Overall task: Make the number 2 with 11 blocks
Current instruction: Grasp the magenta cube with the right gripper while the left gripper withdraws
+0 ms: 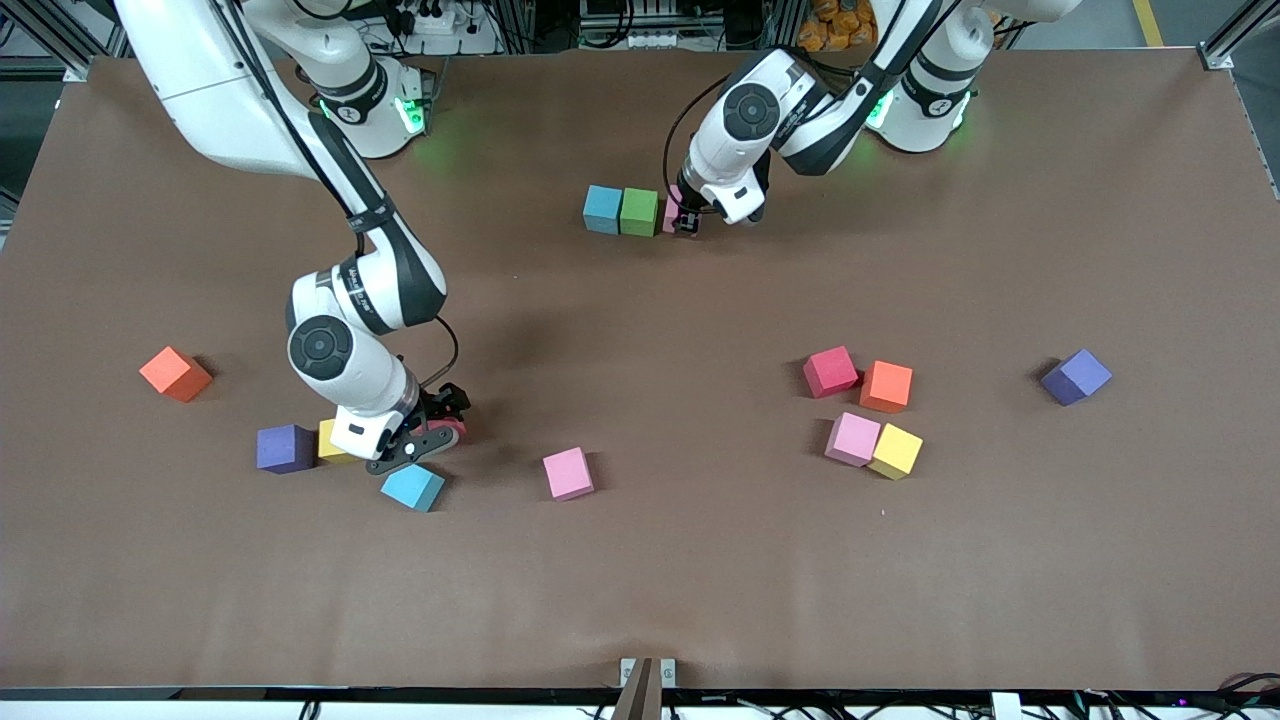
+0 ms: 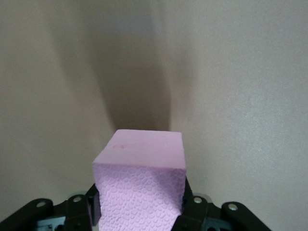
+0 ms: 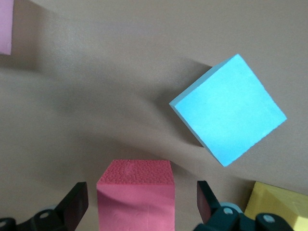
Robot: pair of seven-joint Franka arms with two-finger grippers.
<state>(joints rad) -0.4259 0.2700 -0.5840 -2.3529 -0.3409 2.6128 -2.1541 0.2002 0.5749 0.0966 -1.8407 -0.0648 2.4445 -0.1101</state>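
Gripping a pink block (image 2: 140, 185) between its fingers, the left gripper (image 1: 686, 222) sits at the end of a short row on the table (image 1: 640, 580), where a blue block (image 1: 602, 209) touches a green block (image 1: 639, 212) and the pink one is held above the table near the green. The right gripper (image 1: 440, 425) is low near the right arm's end, fingers spread wide on either side of a red block (image 3: 135, 195) without touching it. A light blue block (image 1: 413, 487) lies nearer the front camera, a yellow block (image 1: 331, 442) and a purple cube (image 1: 285, 448) beside the gripper.
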